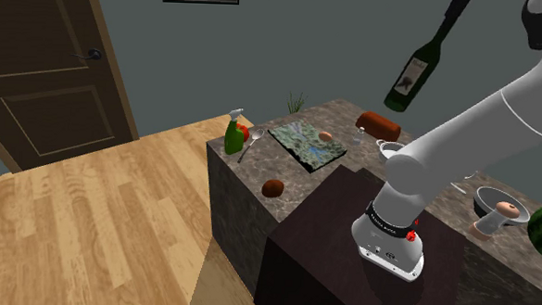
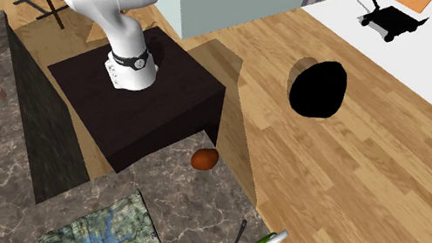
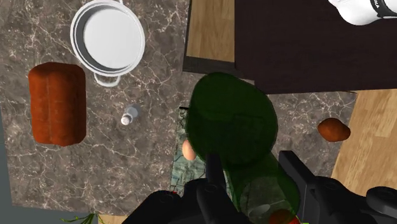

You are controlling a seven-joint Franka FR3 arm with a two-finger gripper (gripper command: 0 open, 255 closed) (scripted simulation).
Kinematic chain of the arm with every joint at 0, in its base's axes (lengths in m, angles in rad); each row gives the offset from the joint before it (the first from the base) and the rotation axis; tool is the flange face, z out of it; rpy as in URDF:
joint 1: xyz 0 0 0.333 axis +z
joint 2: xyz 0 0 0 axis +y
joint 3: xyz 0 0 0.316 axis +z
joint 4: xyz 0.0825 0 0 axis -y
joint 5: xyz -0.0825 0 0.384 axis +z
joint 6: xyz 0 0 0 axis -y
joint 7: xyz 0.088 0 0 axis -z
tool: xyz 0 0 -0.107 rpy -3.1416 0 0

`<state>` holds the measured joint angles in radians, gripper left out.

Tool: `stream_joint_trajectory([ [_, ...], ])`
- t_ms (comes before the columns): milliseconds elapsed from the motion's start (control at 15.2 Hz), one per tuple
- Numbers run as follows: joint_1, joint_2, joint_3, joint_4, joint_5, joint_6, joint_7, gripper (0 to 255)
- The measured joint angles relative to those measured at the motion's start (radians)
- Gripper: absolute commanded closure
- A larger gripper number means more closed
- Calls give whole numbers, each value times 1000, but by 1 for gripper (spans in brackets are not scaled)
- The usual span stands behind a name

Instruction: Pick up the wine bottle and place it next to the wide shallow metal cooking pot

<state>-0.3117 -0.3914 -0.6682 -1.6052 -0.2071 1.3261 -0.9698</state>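
Carry step: gripper [image 3: 254, 184] pinching the wine bottle [image 1: 414, 73], tilted, high above the counter [image 1: 252, 170]. Next I'd lower it upright beside the pot [image 3: 108, 39], near the counter's stand-side edge.

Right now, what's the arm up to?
The arm's gripper has the dark green wine bottle clasped between its fingers, held tilted in the air high above the marble counter. The wide, shallow pale pot sits on that counter near a brown loaf. The bottle is not yet set down next to the pot.
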Motion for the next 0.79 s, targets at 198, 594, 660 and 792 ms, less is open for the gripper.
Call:
stream_joint_trajectory([
  [198,-4,39,-83,55,3,-7,-92,255],
  [594,-2,166,-303,181,63,-16,-311,255],
  [660,0,212,-365,214,96,-16,-364,255],
  [792,-13,347,-511,299,208,-34,-495,255],
])
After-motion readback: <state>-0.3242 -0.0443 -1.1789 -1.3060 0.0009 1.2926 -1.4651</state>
